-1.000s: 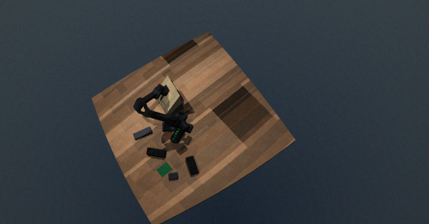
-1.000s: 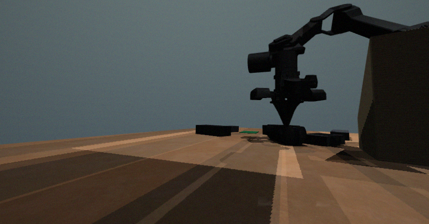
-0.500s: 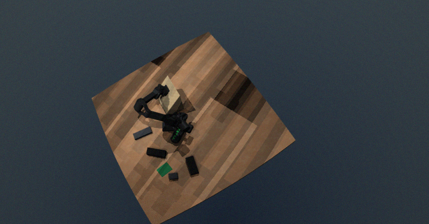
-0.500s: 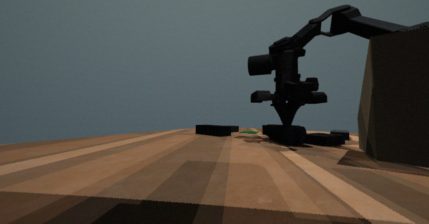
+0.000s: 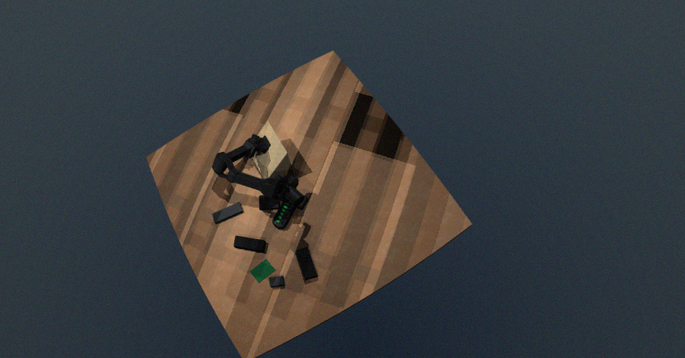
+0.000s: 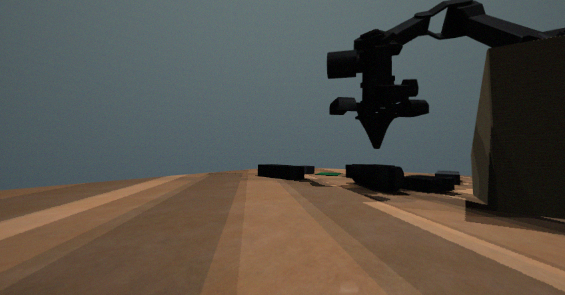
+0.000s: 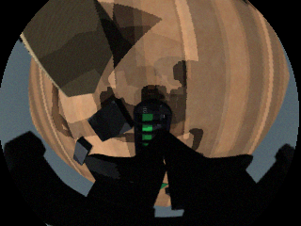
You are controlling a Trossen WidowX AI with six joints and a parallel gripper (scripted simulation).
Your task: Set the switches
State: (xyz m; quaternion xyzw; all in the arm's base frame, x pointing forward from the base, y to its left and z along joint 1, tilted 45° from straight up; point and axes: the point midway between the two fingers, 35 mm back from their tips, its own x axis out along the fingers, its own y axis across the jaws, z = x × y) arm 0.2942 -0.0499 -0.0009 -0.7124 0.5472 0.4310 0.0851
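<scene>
The hand (image 5: 296,204) (image 6: 376,148) (image 7: 162,132) is closed with nothing between its fingertips, and it points straight down above the controller (image 5: 287,216) (image 6: 376,177) (image 7: 152,113). The side view shows a gap between tips and controller, so nothing is being pressed. Shut like this, the fingers make one narrow point, which suits pushing a single rocker end without catching its neighbour.

The controller lies on the surface (image 5: 375,200) (image 6: 277,232) (image 7: 226,85) with its green-marked switches facing up, which puts them in reach but hides the label underneath. Its base seems to be down, as the finish calls for. A dark block (image 5: 268,203) (image 7: 111,119) sits just beside it, toward the large pale box (image 5: 275,154) (image 6: 527,133) (image 7: 71,47), so a sideways slip could nudge one into the other.

The step in hand is probably setting switches. How many match the label cannot be told from here. The next press likely wants the tip centred over one end, then a straight, gentle push.
</scene>
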